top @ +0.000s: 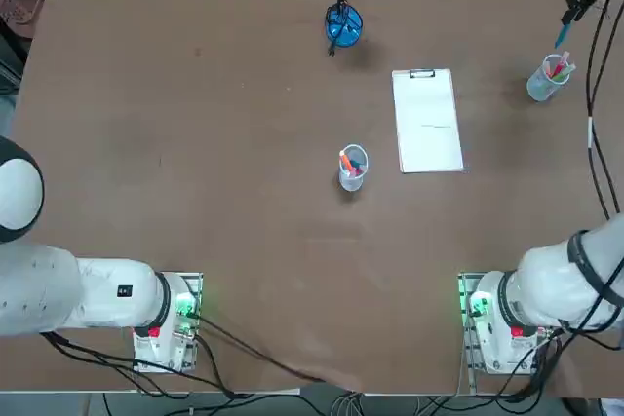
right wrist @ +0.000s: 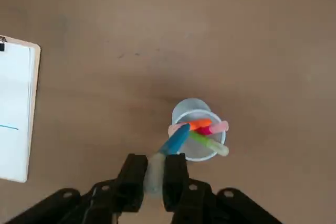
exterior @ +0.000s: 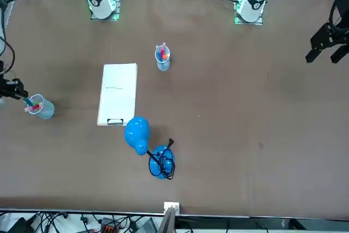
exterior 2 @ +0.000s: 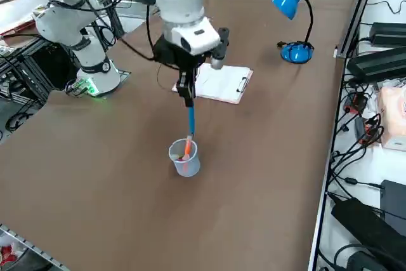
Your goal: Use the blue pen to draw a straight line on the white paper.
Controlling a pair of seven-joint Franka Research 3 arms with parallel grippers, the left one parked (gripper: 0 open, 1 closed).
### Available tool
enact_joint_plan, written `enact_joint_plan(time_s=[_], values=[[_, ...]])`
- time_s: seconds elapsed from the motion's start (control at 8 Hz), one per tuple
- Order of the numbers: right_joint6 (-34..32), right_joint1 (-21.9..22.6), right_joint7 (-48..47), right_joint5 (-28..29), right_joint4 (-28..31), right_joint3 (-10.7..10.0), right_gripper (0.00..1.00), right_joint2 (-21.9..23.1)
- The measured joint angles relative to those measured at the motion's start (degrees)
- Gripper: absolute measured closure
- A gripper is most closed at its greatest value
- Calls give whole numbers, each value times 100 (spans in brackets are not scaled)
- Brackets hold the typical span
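Gripped between the closed fingers of the right hand point(right wrist: 155, 174), the blue pen point(exterior 2: 189, 122) hangs almost upright, its lower tip at the mouth of a clear cup point(exterior 2: 184, 157) that stands directly below the hand and holds red, pink and green pens point(right wrist: 210, 132). Whether the tip is inside the rim or just above it cannot be told for certain. The white paper point(top: 427, 124) on its clipboard point(right wrist: 32, 108) lies well apart from the hand, toward the middle of the bench point(top: 195, 143); a short faint mark is already seen across the sheet.

Trouble is judged likeliest at the cup: should the pen be carried sideways while its tip is low, the rim could be caught and the light cup tipped, spilling the other pens. The hold looks narrow and high on the barrel, so the pen could also swivel or slip under any knock, and a tilted pen would meet the paper badly, giving a crooked or broken line.

As for pose, the right arm is stretched far out from its base toward the bench's right far corner, with the wrist bent so that the hand points straight down over the cup
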State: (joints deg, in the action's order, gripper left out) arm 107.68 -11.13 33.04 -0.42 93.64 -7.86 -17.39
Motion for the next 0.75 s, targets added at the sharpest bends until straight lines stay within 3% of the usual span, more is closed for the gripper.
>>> enact_joint_plan(time_s=[0.75], values=[[134,-392,786,322,-5,11,84,-366]])
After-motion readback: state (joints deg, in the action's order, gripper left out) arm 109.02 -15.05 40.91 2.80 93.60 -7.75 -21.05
